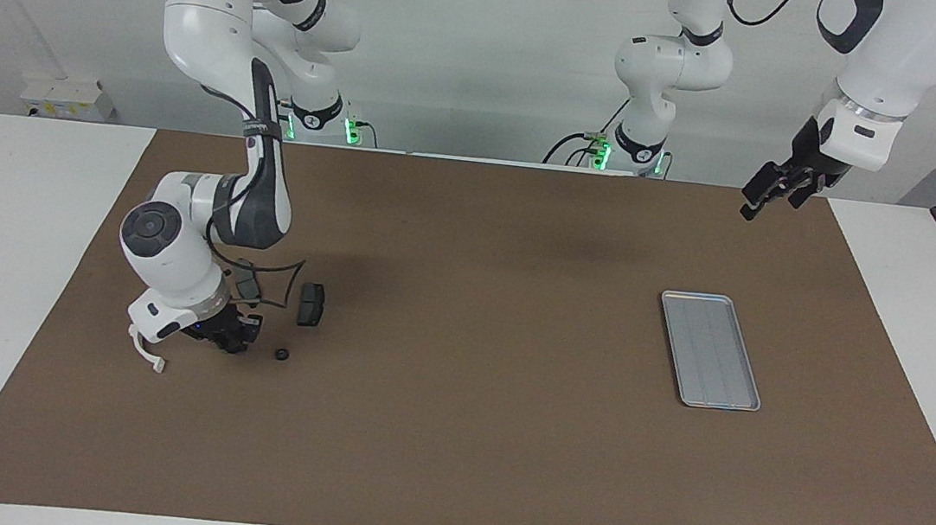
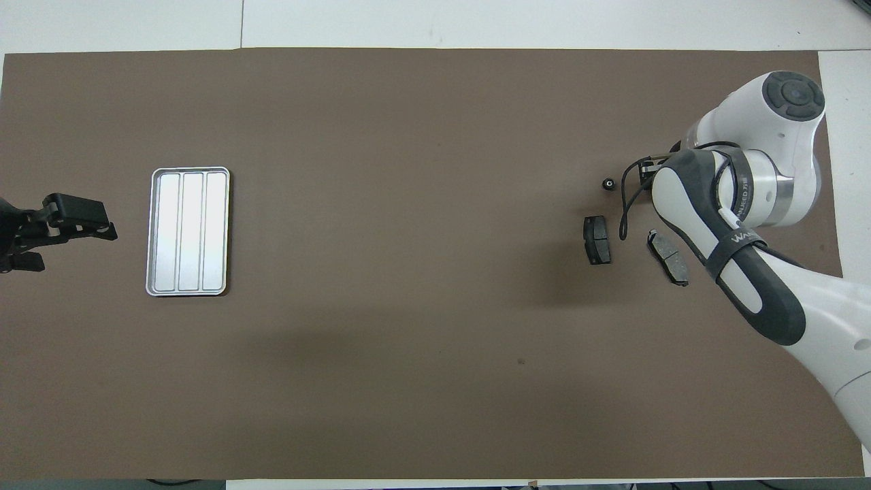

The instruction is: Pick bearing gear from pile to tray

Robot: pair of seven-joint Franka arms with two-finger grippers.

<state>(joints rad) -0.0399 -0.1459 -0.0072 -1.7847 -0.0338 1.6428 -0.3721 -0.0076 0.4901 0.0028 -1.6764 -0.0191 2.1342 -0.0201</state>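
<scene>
While the left gripper (image 1: 775,193) waits with its jaws spread wide, holding nothing, above the brown mat at the left arm's end, the right gripper (image 1: 227,340) is down among the loose pile at the right arm's end. It seems to grip something, though what I cannot tell. One small black round piece (image 1: 282,354) lies just beside it, with two dark grey brake pads (image 1: 310,303) near. Well apart sits the flat silver-grey metal tray (image 1: 710,350), toward the left arm's end.
</scene>
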